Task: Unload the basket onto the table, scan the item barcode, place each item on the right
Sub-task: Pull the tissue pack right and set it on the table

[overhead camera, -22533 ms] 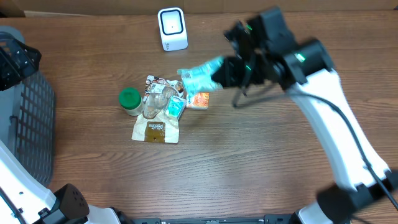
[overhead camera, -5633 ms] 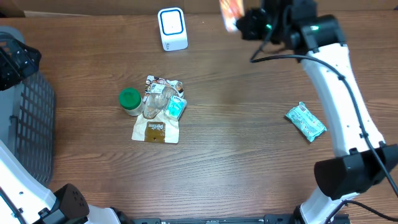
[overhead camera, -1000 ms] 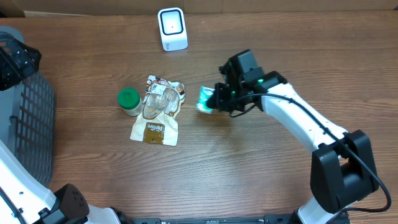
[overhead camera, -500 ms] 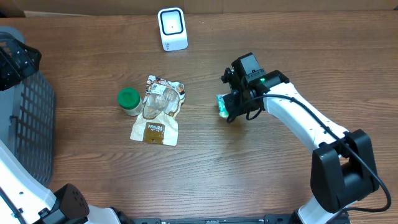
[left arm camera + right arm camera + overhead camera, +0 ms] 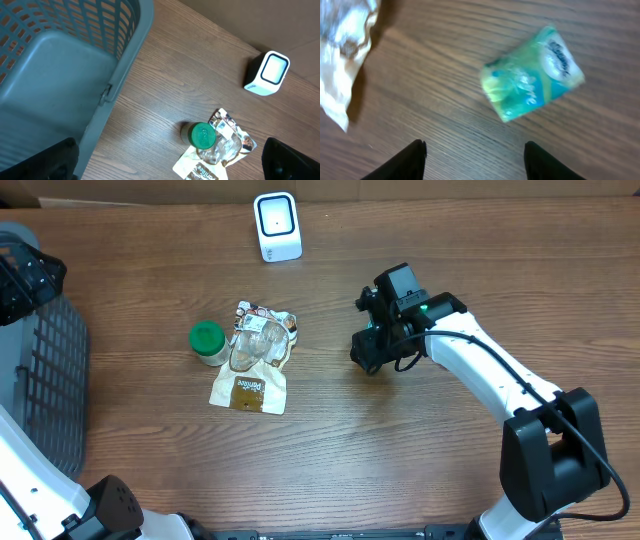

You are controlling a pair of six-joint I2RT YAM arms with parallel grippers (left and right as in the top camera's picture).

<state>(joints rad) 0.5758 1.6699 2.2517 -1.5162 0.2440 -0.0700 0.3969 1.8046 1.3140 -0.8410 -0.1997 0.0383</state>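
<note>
Brown wooden tabletop (image 5: 420,90) is carrying a crinkly teal-and-green plastic packet (image 5: 532,75), print blurring unreadably, crumpled pale wrapper (image 5: 340,45) sitting upper left; I'm seeing right gripper (image 5: 475,145) partly open and left gripper (image 5: 167,145) spreading wide, both holding nothing.

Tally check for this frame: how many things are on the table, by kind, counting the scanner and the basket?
Soft packets: 2, teal plastic packet and tan paper pouch
Green-lidded jar: 1
White barcode scanner: 1
Grey plastic basket: 1
Total: 5
</note>
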